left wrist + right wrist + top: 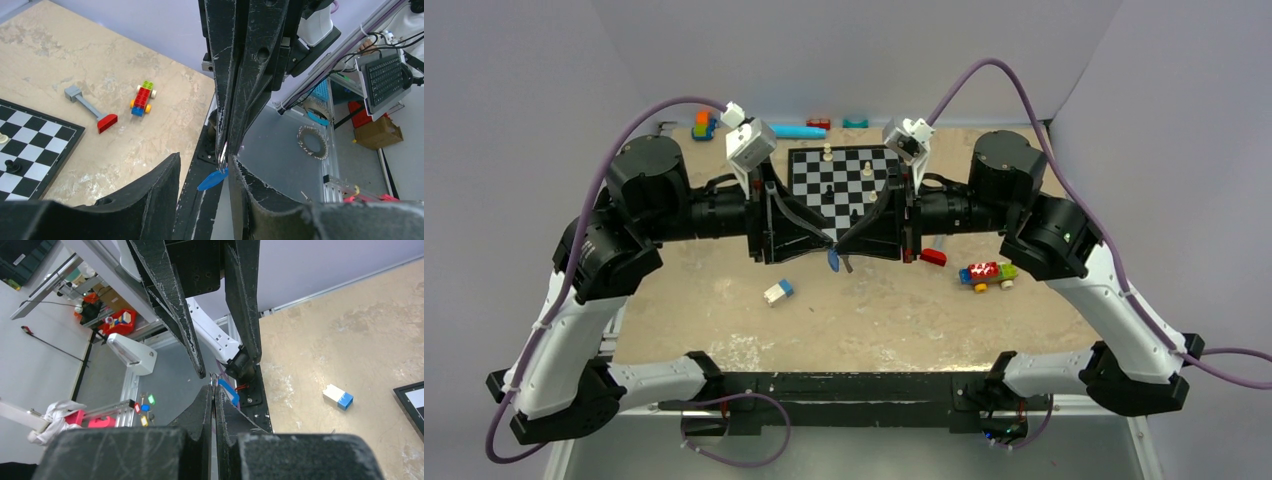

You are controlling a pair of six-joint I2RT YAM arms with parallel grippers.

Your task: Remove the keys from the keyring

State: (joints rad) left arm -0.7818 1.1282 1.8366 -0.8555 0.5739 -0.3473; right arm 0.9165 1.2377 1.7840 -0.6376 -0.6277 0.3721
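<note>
Black left gripper [204, 160] comes in from the left at table centre with its claw released: the two fingers stand spread, gripping nothing. Below it on the table [874, 320] lies a blue-and-white block [778, 291], apart from the work. Between the spread fingers, just beside one of them, hangs the key [212, 180], held up in the air over the near edge of the chessboard [844, 180]. It is still threaded on the keyring [223, 152]; whether the finger touches it cannot be told. The right gripper [214, 390], reaching in from the right, is clenched on the keyring, fingers flat together with the metal loop showing at their tips. Farther right on the table sit a red-ended grey tool [933, 257] and a toy brick car [987, 274]. Progress, as judged: ring lifted and secured by one arm, key not yet off; still to do are a grip on the key and working it round and off the loop. Orientation: the key dangles from the ring, long axis slanted rather than plumb, blue end pointing down and away from the ring in the left wrist view. Blue plastic shows; a grey metal blade can be made out beside it in the top view.
</note>
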